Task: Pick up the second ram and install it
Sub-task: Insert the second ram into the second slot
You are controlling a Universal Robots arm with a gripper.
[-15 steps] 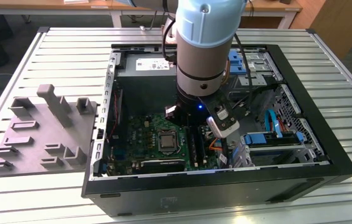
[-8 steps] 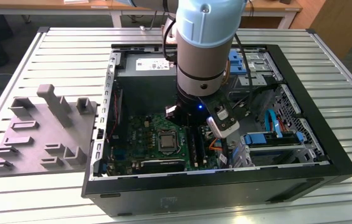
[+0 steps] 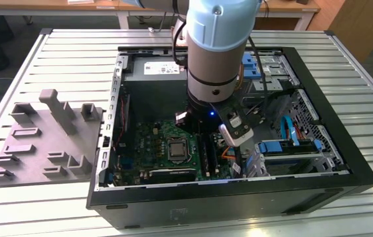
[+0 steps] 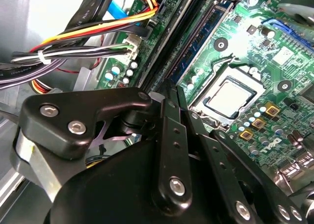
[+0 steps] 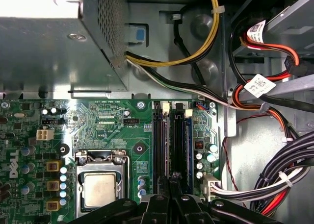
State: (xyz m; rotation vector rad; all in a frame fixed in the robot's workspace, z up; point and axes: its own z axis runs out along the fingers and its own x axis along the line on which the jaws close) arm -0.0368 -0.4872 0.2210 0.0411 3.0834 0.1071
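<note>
Your gripper (image 5: 172,197) sits down over the memory slots (image 5: 174,140) beside the silver socket (image 5: 100,188), fingers narrowed on the second ram (image 5: 178,145) — it stands in its slot, full seating unclear.

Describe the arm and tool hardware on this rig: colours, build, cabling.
The arm is a thick cylinder: pale blue upper cover, silver-grey lower section, black wrist with a small blue light. A black cable runs down its side. The tool is matte black, built of flat linkage bars joined by silver screws and pins.
</note>
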